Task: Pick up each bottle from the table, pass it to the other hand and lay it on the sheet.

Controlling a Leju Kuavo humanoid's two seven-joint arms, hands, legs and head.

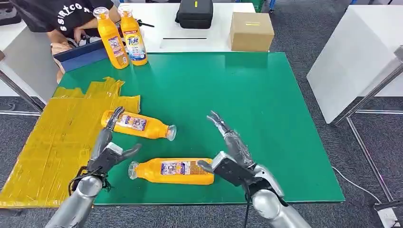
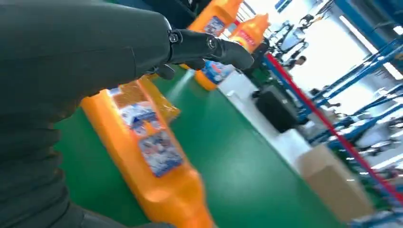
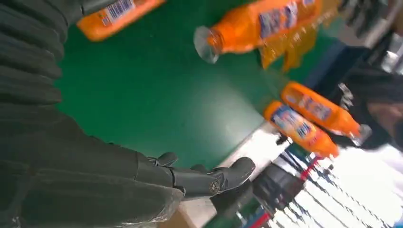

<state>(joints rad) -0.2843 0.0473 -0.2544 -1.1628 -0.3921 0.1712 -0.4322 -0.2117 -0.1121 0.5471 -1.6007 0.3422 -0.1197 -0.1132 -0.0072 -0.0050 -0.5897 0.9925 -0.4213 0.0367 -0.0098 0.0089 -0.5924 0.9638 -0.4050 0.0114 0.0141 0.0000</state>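
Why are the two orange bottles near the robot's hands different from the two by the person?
The two near bottles lie on their sides on the green mat; the two far bottles stand upright at its back edge. The near ones are apart, the far ones side by side. All four look alike: orange, with labels.

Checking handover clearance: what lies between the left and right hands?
In the head view, a lying orange bottle sits between the left hand and right hand, on the green mat.
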